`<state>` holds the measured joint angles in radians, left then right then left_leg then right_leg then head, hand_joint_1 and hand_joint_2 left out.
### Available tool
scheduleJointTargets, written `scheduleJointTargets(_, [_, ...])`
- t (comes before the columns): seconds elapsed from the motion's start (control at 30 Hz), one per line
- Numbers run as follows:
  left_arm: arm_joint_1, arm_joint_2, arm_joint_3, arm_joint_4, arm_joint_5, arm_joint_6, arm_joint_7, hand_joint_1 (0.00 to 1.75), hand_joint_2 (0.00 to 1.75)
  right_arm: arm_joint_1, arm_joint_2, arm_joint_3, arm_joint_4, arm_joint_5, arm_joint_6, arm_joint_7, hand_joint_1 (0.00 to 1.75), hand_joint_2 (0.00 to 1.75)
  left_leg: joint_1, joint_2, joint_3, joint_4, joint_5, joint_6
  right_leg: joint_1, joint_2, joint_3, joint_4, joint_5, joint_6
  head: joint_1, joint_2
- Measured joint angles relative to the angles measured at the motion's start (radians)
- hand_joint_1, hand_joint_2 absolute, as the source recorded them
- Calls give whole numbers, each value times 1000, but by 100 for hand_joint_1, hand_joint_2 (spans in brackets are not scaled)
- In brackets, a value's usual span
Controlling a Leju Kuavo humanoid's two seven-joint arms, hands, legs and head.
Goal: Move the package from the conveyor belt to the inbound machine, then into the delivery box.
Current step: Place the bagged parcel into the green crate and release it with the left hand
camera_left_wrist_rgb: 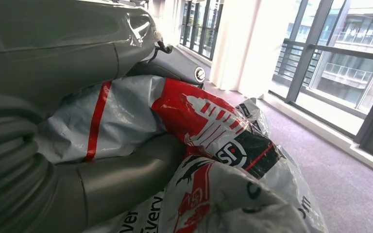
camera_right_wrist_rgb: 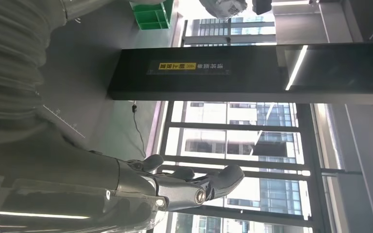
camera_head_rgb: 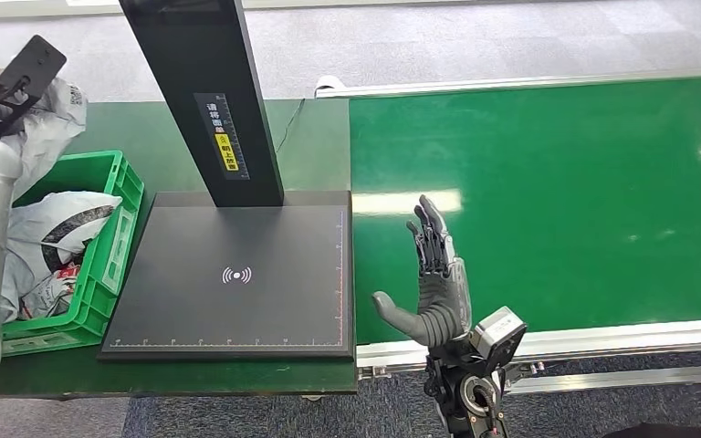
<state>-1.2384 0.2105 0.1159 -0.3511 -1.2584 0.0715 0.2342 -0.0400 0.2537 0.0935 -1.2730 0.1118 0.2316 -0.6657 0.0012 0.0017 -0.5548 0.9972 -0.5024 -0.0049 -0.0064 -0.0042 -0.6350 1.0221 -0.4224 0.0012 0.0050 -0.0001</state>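
Observation:
The package [camera_left_wrist_rgb: 199, 121] is a crumpled grey-white plastic bag with red and black print. My left hand [camera_left_wrist_rgb: 107, 182] grips it, thumb on one side and fingers [camera_left_wrist_rgb: 53, 53] on the other. In the head view the package [camera_head_rgb: 50, 123] hangs at the far left, above the back end of the green delivery box [camera_head_rgb: 119, 196]. The black inbound machine [camera_head_rgb: 237, 274] has nothing on its plate. My right hand [camera_head_rgb: 434, 274] stands open and upright at the near edge of the green conveyor belt [camera_head_rgb: 557, 201], holding nothing. In the right wrist view the right hand [camera_right_wrist_rgb: 175, 187] shows straight, spread fingers.
The delivery box holds other bagged parcels [camera_head_rgb: 50, 242]. The machine's black post [camera_head_rgb: 210, 91] rises between the box and the belt. The belt's metal rail [camera_head_rgb: 602, 339] runs along its near side.

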Motion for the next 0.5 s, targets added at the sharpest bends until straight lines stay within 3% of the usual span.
scheduleJointTargets(0.13, [-6,-2,0,10,-16,-23,9,128,175,0,0,-3,0,0,0,0,0,175,0,0,0,0,0,0,0,0,0,0,0,0,0,0])
scheduleJointTargets(0.17, [-5,-2,0,11,-26,-39,15,110,175,0,0,-3,0,0,0,0,0,175,0,0,0,0,0,0,0,0,0,0,0,0,0,0])
scheduleJointTargets(0.27, [2,-5,-1,15,-51,-85,25,16,175,-1,0,-3,0,0,0,0,0,175,0,0,0,0,0,0,0,0,0,0,0,0,0,0])
scheduleJointTargets(0.3, [7,-6,-1,17,-56,-95,26,0,175,-1,0,-3,0,0,0,0,0,175,0,0,0,0,0,0,0,0,0,0,0,0,0,0])
scheduleJointTargets(0.5, [41,-6,0,21,-74,-83,30,0,175,-2,0,-2,0,0,-3,0,0,175,0,0,0,0,0,0,0,0,0,0,0,0,0,0])
